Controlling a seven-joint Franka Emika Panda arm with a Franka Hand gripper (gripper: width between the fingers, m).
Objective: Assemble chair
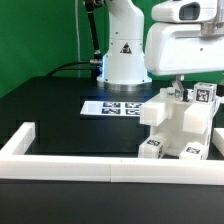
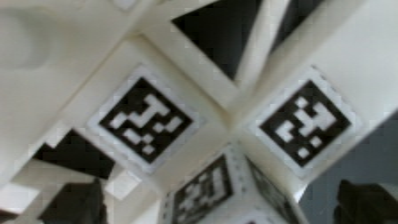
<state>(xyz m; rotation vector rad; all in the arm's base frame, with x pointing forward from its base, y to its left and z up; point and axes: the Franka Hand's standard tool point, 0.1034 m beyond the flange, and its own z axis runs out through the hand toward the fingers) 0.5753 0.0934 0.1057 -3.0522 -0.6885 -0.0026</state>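
A black table [image 1: 50, 110] carries everything. Flat on it, near the robot's white base [image 1: 122, 62], lies the marker board [image 1: 112, 107] with its black tags. The white chair [image 1: 178, 128] stands on the table at the exterior view's right, touching the low white border rail [image 1: 70, 165] along the front edge.

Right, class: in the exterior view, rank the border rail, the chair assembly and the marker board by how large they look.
1. Border rail, longest across the frame.
2. Chair assembly, though nearness to the camera may inflate it.
3. Marker board, smallest and farther away.
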